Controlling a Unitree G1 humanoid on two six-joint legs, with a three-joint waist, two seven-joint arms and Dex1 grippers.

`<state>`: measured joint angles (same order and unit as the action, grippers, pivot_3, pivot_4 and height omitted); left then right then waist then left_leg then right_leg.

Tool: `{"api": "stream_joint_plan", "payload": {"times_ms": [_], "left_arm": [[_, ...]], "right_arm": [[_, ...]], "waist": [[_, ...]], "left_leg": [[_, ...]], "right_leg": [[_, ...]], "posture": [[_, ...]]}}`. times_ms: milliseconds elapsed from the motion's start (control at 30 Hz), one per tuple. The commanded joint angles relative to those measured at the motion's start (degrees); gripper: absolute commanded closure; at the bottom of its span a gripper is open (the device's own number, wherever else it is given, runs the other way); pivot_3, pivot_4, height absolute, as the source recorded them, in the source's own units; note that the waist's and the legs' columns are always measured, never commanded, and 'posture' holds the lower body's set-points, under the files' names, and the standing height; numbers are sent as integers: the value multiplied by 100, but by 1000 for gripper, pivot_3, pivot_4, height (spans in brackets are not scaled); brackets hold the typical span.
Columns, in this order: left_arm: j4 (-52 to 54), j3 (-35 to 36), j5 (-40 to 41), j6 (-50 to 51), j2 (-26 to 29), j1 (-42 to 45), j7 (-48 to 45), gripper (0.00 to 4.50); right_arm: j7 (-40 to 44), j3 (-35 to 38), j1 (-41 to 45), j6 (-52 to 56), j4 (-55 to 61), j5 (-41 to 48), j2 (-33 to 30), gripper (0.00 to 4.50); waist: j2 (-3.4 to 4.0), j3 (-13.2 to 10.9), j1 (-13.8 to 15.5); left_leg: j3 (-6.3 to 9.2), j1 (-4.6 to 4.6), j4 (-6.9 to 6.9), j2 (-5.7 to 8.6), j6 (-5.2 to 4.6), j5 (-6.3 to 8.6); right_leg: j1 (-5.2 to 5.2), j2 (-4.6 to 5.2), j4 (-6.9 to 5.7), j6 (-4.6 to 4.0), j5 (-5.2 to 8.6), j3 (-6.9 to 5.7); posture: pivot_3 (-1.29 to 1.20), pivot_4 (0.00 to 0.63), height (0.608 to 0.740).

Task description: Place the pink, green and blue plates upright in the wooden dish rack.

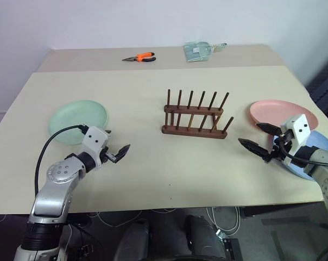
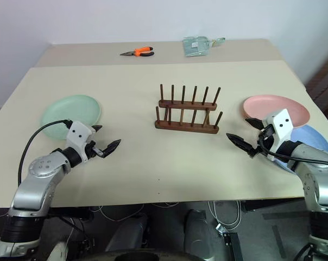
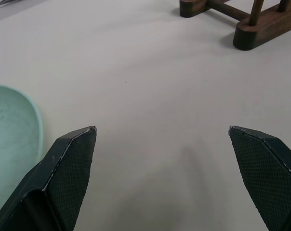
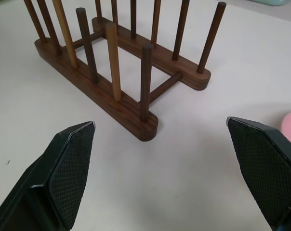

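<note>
Left tool [image 1: 116, 151] jaws spread wide, empty, above tabletop [image 1: 153, 168]. Green plate [image 1: 77, 121] flat just behind it. Right tool [image 1: 258, 138] likewise spread, empty (aimed toward rack). Wooden dish rack [image 1: 195, 115] between tools, bare. Pink plate [image 1: 275, 112] just behind right tool, overlapping blue plate [image 1: 320, 147].

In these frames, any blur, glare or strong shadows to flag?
Left eye view: even light, no glare, dark-brown wooden dish rack sharp. Left wrist view: faint soft shadow on the beige tabletop, pale mint green round plate cut by the edge.
</note>
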<state>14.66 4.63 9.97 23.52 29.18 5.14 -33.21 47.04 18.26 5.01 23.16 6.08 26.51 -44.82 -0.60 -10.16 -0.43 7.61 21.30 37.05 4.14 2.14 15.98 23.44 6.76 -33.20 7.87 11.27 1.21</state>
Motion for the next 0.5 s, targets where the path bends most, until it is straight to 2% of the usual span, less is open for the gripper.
{"api": "stream_joint_plan", "payload": {"times_ms": [33,267,500], "left_arm": [[74,-67,-28,-89,-21,64,59,0],[-60,-314,-41,-184,-96,149,17,0],[-1192,-953,-18,-601,-136,1131,-876,0]], "right_arm": [[-138,-39,132,-206,84,-149,91,30],[-143,-339,411,12,-48,-145,256,30],[-288,-548,118,-23,472,-321,316,30]], "waist": [[0,0,-4],[0,0,-12],[0,0,95]], "left_leg": [[0,0,0,0,0,0],[1,-1,-1,0,0,0],[0,1,4,3,0,-1]], "right_leg": [[0,0,0,0,0,0],[1,-1,-2,4,-3,-1],[0,-1,-1,2,-2,-2]], "posture": [[0,150,740],[0,150,740],[0,150,740]]}}
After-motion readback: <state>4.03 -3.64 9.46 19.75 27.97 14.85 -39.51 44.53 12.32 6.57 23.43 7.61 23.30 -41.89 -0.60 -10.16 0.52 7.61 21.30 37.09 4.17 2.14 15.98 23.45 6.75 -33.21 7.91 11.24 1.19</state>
